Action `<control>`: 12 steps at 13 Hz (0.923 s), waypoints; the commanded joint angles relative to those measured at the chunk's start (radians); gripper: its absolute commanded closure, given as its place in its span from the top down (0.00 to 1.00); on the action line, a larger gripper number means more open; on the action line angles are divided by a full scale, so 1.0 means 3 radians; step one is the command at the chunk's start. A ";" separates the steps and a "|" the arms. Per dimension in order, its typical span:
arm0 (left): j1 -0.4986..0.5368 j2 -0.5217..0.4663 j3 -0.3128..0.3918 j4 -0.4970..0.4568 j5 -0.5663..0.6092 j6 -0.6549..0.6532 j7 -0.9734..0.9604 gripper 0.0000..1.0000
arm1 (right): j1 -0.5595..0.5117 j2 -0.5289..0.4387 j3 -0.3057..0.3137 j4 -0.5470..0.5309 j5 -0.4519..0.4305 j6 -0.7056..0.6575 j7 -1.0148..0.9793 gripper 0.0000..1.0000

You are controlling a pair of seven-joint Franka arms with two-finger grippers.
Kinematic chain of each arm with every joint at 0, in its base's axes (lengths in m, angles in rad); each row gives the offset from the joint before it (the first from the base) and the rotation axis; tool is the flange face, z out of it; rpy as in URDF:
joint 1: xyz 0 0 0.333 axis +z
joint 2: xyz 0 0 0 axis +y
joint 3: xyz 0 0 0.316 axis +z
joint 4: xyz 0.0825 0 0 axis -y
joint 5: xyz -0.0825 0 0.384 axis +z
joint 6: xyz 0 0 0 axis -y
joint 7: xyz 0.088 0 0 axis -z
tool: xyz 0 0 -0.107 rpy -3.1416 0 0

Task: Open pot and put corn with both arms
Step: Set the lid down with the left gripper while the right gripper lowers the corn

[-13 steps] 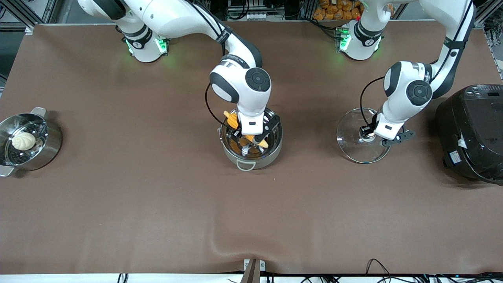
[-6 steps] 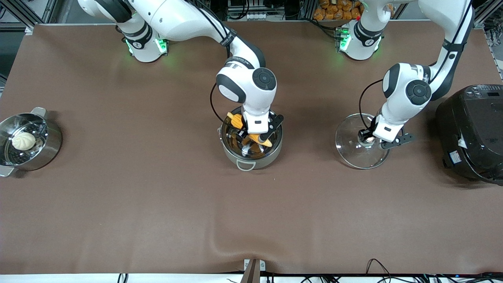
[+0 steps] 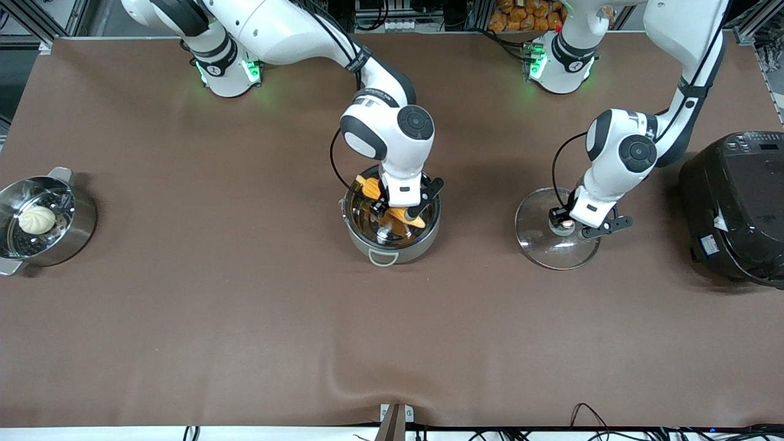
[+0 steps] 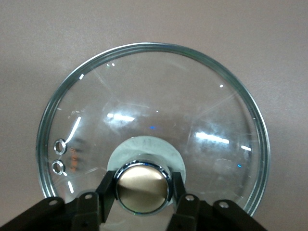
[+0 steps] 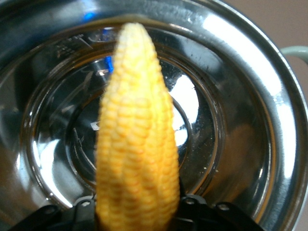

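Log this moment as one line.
right tool: holding corn over open pot | left tool: gripping lid knob, lid off pot

corn [image 3: 392, 202] over pot [image 3: 392, 242], lid [image 3: 545, 242] between pot and rice cooker [image 3: 735, 208]

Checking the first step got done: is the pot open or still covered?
Open. The pot has no lid on it; its glass lid is over the table toward the left arm's end, its knob gripped by the left gripper.

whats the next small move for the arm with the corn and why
Probably open the right gripper and let go. It holds the corn over the open pot, with the steel bottom straight below. The left gripper grips the lid by the knob, clear of the pot.
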 commanded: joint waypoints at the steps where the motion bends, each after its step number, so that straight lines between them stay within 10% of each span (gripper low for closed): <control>1: 0.0003 -0.0135 -0.0030 0.0085 0.0067 -0.0040 0.0045 1.00 | 0.0014 0.0045 -0.0011 0.0111 -0.0067 -0.0022 0.0138 1.00; 7: -0.0002 -0.0667 -0.0311 0.1448 0.0062 -0.2328 0.0019 1.00 | -0.0246 -0.0138 0.0030 0.0122 0.0147 -0.0052 0.0211 1.00; 12: 0.0003 -0.0698 -0.0332 0.2416 0.0057 -0.3312 0.0065 1.00 | -0.0640 -0.0557 0.0030 0.0106 0.0593 -0.0348 0.0129 1.00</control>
